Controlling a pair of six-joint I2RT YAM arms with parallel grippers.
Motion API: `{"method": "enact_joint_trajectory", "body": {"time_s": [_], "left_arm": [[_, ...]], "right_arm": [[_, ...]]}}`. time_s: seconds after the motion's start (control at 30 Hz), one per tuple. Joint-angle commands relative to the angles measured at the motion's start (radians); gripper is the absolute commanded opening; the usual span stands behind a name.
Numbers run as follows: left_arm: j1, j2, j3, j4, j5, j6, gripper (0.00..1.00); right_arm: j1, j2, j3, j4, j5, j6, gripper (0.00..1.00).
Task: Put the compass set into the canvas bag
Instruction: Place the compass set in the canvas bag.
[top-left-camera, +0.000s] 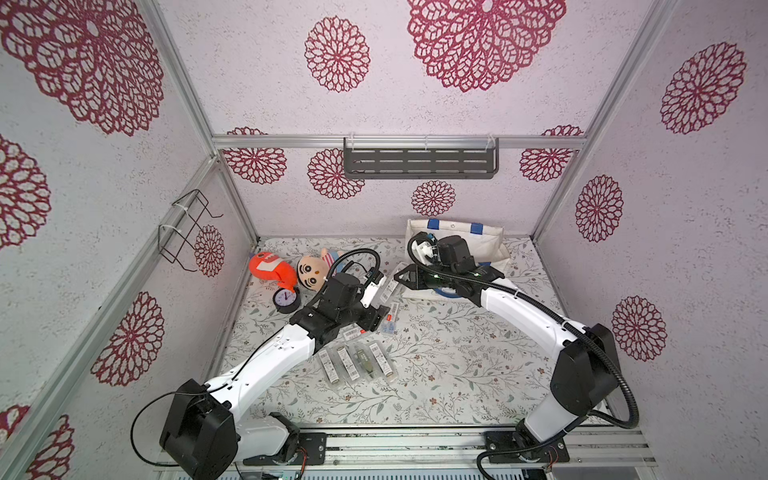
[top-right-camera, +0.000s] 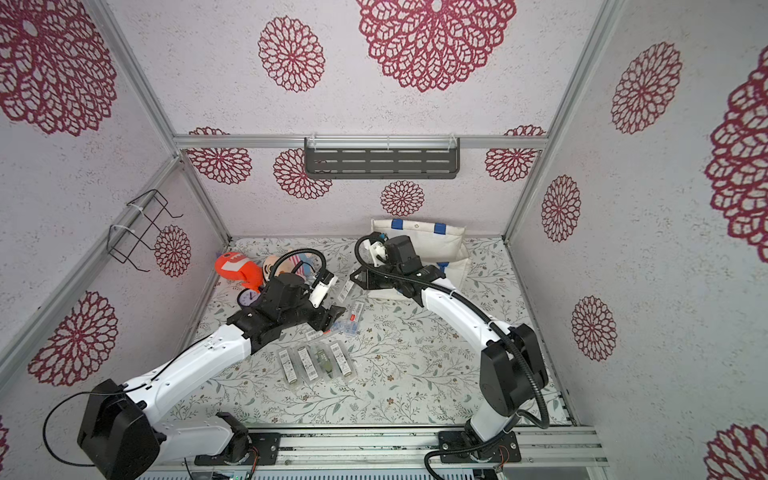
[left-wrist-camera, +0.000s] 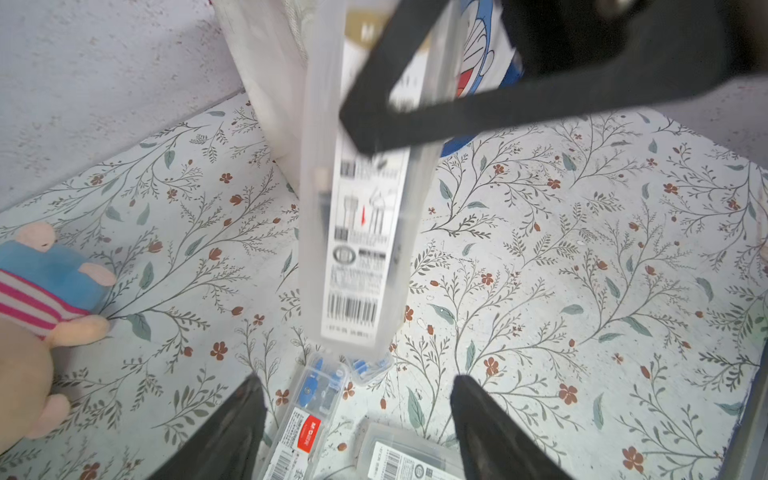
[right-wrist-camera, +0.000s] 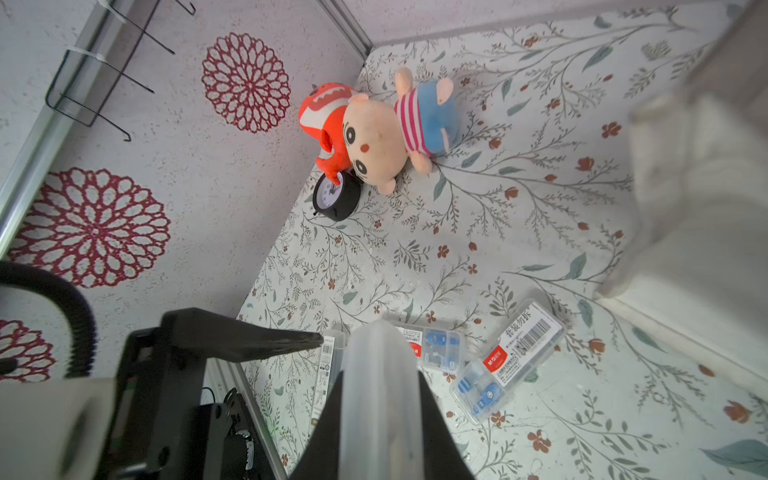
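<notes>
A compass set (left-wrist-camera: 357, 232), a long clear plastic case with a barcode label, hangs in the air and my right gripper (right-wrist-camera: 376, 382) is shut on one end of it. In both top views that case (top-left-camera: 389, 287) (top-right-camera: 345, 289) sits between the two arms, just left of the canvas bag (top-left-camera: 486, 245) (top-right-camera: 449, 245). My left gripper (left-wrist-camera: 357, 382) is open and empty just below the hanging case, over other compass sets (left-wrist-camera: 307, 415) on the table. The bag (left-wrist-camera: 266, 83) is cream with blue handles and lies at the back right.
Several more clear cases lie in a row (top-left-camera: 353, 361) near the table's middle, two more (right-wrist-camera: 507, 365) nearer the bag. Plush toys (top-left-camera: 311, 270) and a black alarm clock (top-left-camera: 286, 298) are at the back left. A wire rack (top-left-camera: 187, 228) hangs on the left wall.
</notes>
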Motion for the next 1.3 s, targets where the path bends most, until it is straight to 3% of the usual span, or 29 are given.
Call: {"method": "enact_joint_trajectory", "body": {"time_s": [0.0, 0.23, 0.47, 0.73, 1.27], "left_arm": [[0.006, -0.022, -0.005, 0.060, 0.026, -0.090, 0.74], [0.013, -0.037, -0.011, 0.019, 0.006, -0.160, 0.75], [0.035, -0.011, -0.019, -0.007, 0.019, -0.209, 0.75], [0.042, -0.013, -0.034, -0.015, 0.045, -0.209, 0.75], [0.048, 0.041, -0.043, 0.020, 0.051, -0.248, 0.75]], "right_arm": [[-0.042, -0.107, 0.091, -0.070, 0.073, -0.075, 0.00], [-0.192, -0.155, 0.195, -0.156, 0.188, -0.092, 0.00], [-0.316, -0.094, 0.298, -0.228, 0.299, -0.134, 0.00], [-0.337, 0.035, 0.390, -0.286, 0.354, -0.161, 0.00], [-0.337, 0.326, 0.532, -0.354, 0.319, -0.217, 0.00]]}}
